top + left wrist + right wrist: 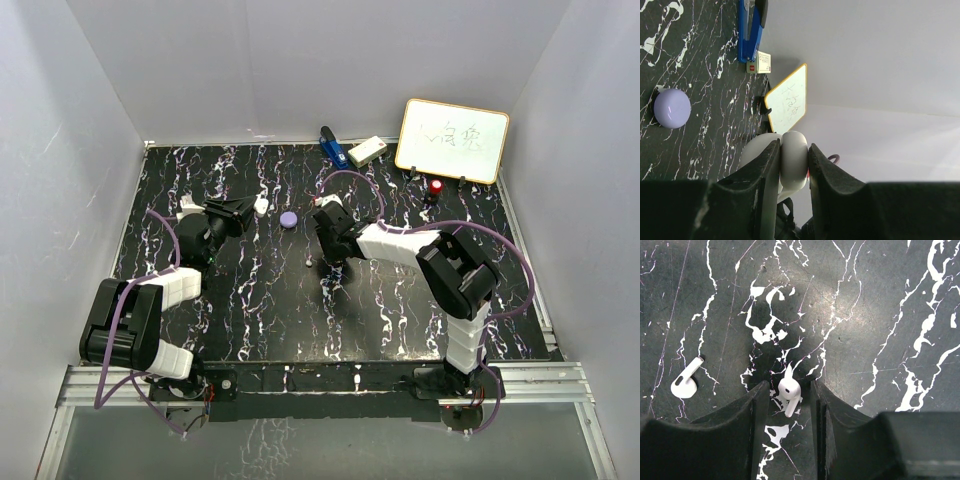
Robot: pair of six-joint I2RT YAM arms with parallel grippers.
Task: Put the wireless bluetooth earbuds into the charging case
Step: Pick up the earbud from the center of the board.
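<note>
Low in the right wrist view, one white stemmed earbud [788, 392] lies on the table [865, 315] between the parted jaws of the right gripper [789, 389], held by neither. A second earbud [685, 382] lies at left. The left gripper [793, 147] clamps one white case [794, 167]; one purple case [672, 108] sits at left.

One earbud [789, 390] between right end effector's [788, 387] fingers — second earbud [686, 382] leftward on the table [870, 315]

We count two white earbuds on the right wrist cam: one earbud [789, 392] at 6 o'clock, the other earbud [685, 382] around 8. There are two round cases, a white case [792, 160] and a purple case [672, 108]. Then one each: whiteboard [452, 140], blue clip thing [332, 146], small box [367, 150], red knob [436, 186].
</note>
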